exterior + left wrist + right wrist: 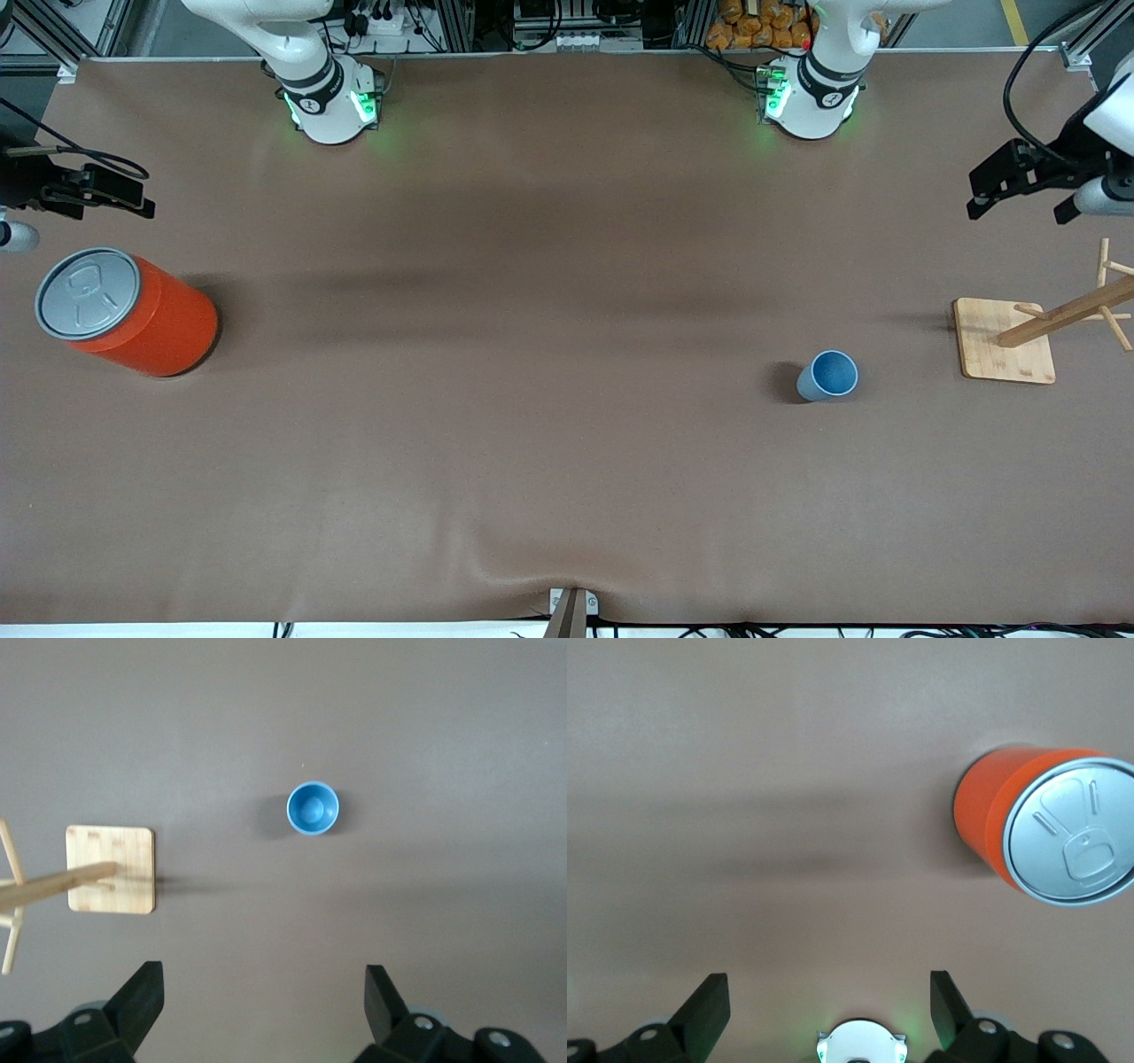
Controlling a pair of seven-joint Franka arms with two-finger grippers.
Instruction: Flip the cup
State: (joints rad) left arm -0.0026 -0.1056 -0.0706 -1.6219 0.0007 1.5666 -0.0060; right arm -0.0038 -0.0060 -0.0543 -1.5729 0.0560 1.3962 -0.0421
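The cup (829, 375) is a small light-blue tumbler standing mouth up on the brown table, toward the left arm's end, with its darker blue inside showing. It also shows in the left wrist view (312, 808). My left gripper (1019, 210) is open and empty, held high over the table's edge at the left arm's end, well apart from the cup; its own view shows the jaws wide apart (264, 979). My right gripper (80, 199) is open and empty (829, 988), up over the right arm's end of the table.
A big orange can with a grey lid (133, 315) stands at the right arm's end, also seen in the right wrist view (1045, 833). A wooden peg rack on a square base (1001, 341) stands beside the cup toward the left arm's end (111, 870).
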